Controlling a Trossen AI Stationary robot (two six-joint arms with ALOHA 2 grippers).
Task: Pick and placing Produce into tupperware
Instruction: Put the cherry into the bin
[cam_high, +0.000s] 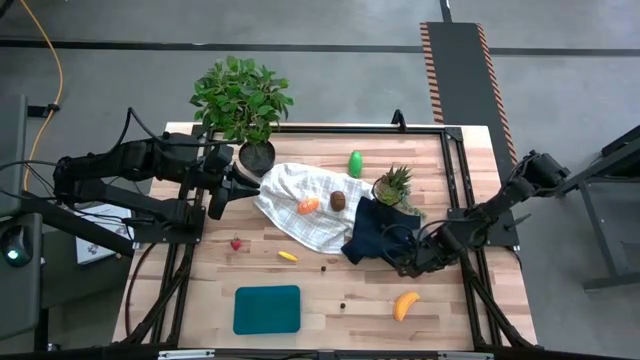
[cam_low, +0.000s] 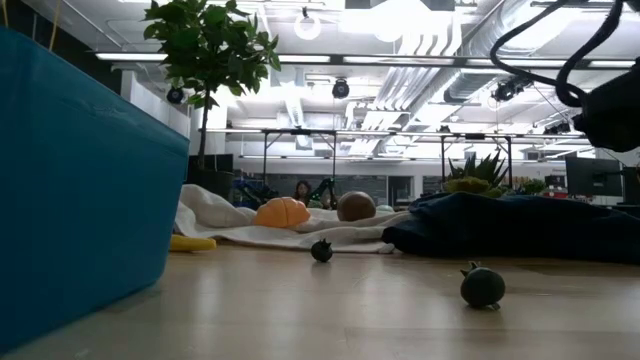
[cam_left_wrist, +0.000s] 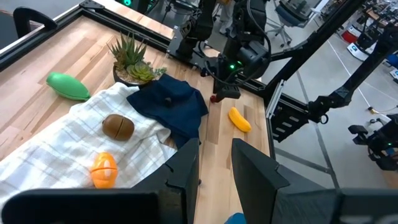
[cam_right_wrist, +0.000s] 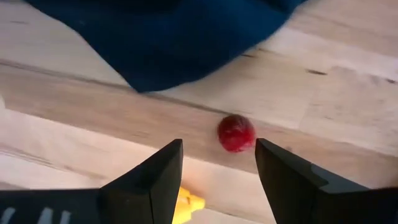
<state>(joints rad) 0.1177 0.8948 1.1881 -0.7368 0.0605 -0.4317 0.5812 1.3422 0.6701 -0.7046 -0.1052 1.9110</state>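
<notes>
One red berry (cam_right_wrist: 236, 132) between open right gripper (cam_right_wrist: 219, 163) fingers, beside navy cloth (cam_right_wrist: 168, 37) edge.

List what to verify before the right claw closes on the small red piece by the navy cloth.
1. Right claw open: ok, the gap is wider than the red piece.
2. Red piece centred in the gap: not ok, it sits close to one finger.
3. Navy cloth out of the grasp: ok, its edge lies apart from the red piece.
4. Claw low enough to grip: cannot tell.
5. Tupperware ready: ok, open, with nothing seen inside from above.
6. Left claw out of the way: ok, open, over the white cloth near the plant pot.
</notes>
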